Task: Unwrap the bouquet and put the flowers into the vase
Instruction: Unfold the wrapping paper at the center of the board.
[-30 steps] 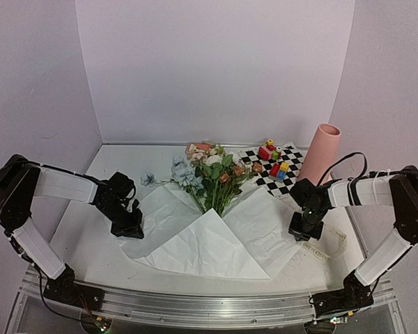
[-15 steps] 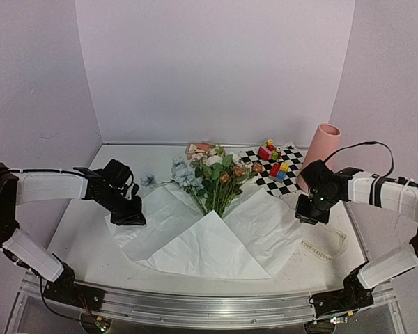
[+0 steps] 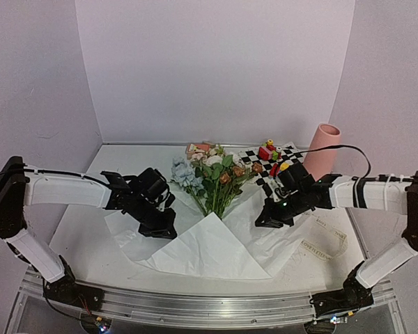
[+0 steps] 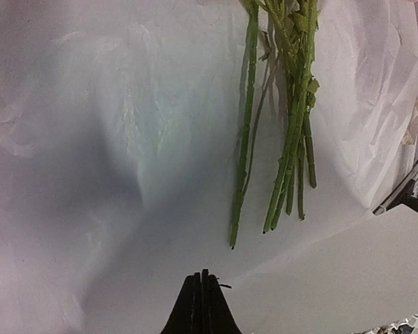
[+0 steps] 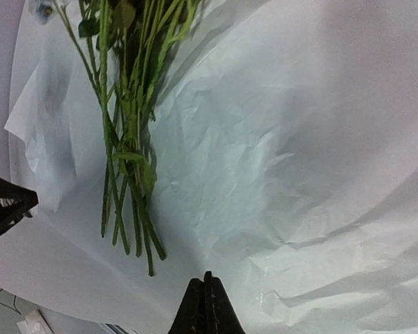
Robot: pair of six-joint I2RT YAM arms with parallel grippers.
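Nearest you, the paper (image 3: 209, 250) lies spread open on the table, with its near flap folded up into a point toward the middle. Your left gripper (image 3: 161, 228) sits low over the left side of the sheet, and in its wrist view the jaws are pressed fully together with nothing between them. Your right gripper (image 3: 263, 219) is just as low over the right side, jaws likewise closed and empty. Between the two, the stems (image 4: 285, 139) rest bare on the paper, their cut ends pointing toward you. Beyond them the flowers (image 3: 219, 174) fan out toward the back wall, lying flat with the blooms off the sheet's far edge. Farther right, a checkered mat (image 3: 263, 182) carries small blocks (image 3: 268, 151). The vase (image 3: 322, 149) stands upright past the mat, far right, well apart from the flowers.
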